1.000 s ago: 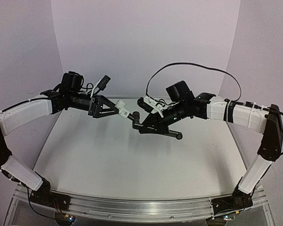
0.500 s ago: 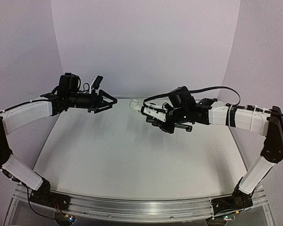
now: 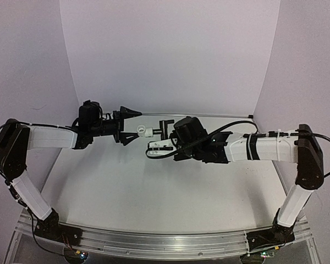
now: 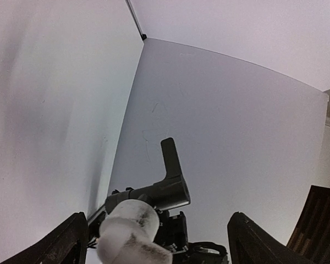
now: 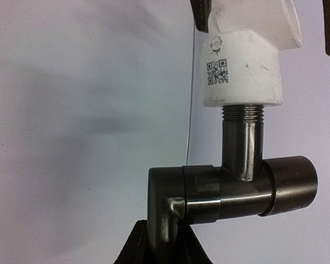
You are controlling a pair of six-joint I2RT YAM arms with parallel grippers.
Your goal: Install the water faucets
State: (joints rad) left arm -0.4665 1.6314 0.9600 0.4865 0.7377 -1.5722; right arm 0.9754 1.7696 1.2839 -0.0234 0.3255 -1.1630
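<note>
Pale lilac walls (image 3: 165,55) enclose a white table (image 3: 154,187).

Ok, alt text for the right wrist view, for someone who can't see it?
A black metal faucet, clamped at the bottom by the right gripper, has its threaded stem seated in a white plastic fitting bearing a QR code. The left gripper is open, a finger on either side of the fitting's top.

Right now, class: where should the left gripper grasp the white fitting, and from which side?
Probably pinch the white fitting across its round free end, approaching from the left gripper side; the black faucet, held by the right gripper, fills its threaded end.
</note>
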